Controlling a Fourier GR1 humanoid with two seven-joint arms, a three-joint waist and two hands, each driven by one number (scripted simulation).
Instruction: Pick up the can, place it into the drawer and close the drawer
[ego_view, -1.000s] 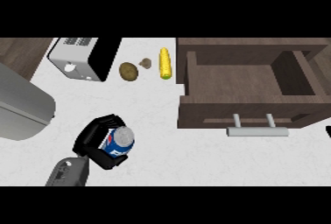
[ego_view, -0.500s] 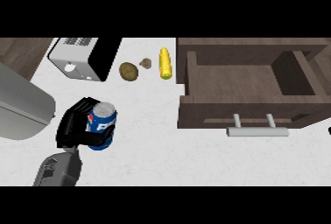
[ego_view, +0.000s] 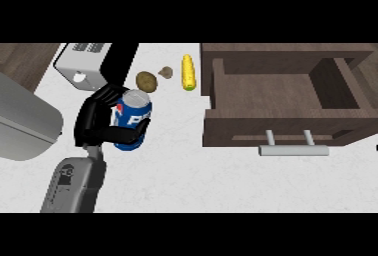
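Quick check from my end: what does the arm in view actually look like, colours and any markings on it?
Only one arm shows. The forearm is a boxy grey casing with rounded edges and a small dark round marking near the wrist. The left hand is glossy black, with thick segmented fingers and a thumb. No cables or sleeve show.

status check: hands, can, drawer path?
Left hand curled round the can, held above the counter. Right hand out of view. Drawer open. Potato and corn lie between can and drawer.
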